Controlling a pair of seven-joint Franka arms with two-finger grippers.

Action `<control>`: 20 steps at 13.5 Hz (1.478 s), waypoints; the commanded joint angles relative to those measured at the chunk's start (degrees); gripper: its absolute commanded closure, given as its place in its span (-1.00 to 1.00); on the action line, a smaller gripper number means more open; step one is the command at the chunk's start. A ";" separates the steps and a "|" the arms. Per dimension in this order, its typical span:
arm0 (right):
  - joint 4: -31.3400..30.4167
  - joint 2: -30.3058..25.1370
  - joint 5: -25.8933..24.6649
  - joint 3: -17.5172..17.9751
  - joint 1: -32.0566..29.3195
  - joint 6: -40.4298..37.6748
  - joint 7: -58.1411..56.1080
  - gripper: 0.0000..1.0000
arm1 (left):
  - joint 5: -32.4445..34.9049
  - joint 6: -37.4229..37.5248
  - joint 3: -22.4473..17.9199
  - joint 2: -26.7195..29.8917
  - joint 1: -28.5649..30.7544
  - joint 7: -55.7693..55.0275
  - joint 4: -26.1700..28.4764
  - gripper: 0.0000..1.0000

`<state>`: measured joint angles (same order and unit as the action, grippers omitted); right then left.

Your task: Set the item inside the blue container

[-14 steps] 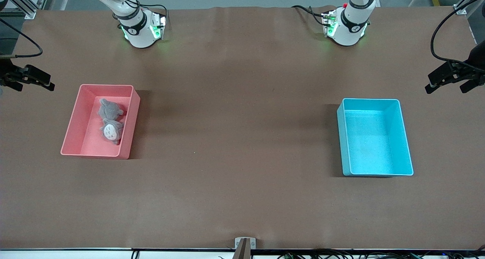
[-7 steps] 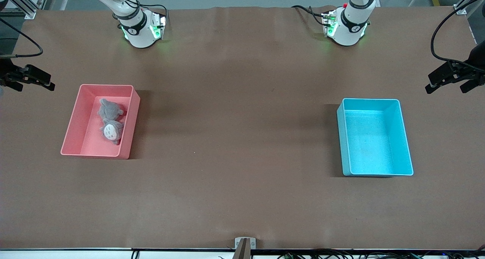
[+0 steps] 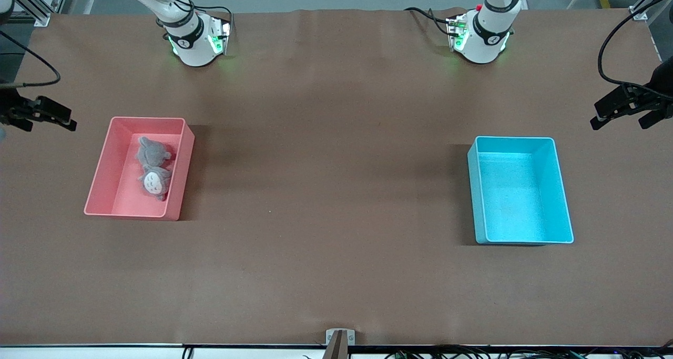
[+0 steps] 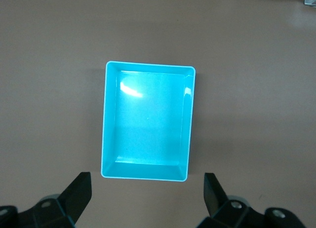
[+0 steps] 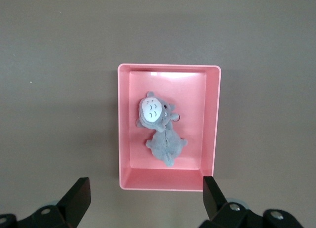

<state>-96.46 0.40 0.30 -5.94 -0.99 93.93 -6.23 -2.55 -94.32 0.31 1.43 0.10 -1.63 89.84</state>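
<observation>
The blue container (image 3: pixel 518 196) is a cyan bin with nothing in it, standing toward the left arm's end of the table; the left wrist view shows its bare floor (image 4: pixel 148 122). A grey plush toy (image 3: pixel 152 167) lies inside a pink bin (image 3: pixel 102 164) toward the right arm's end, and the right wrist view shows the toy (image 5: pixel 159 127) with its white face up. My left gripper (image 3: pixel 595 116) hangs open over the table edge by the blue container, with nothing between its fingers (image 4: pixel 147 193). My right gripper (image 3: pixel 71 118) hangs open over the table edge by the pink bin, also with nothing in it (image 5: pixel 146 196).
Brown table cover (image 3: pixel 336 191) spans the stretch between the two bins. Both arm bases stand along the table edge farthest from the front camera. A small metal bracket (image 3: pixel 340 338) sits at the nearest edge. The pink bin's walls (image 5: pixel 211 119) surround the toy.
The right gripper has drifted slightly over the table edge. The bins, the toy and the left gripper have not moved.
</observation>
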 commanded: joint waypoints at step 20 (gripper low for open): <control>-26.57 14.98 6.47 0.32 -2.26 43.86 2.36 -1.00 | 0.88 0.80 0.30 0.06 0.52 0.05 -0.72 -0.99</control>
<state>-119.42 16.62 5.96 -5.73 -3.59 134.53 -4.93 -2.55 -94.31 0.31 1.43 0.19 -1.63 89.71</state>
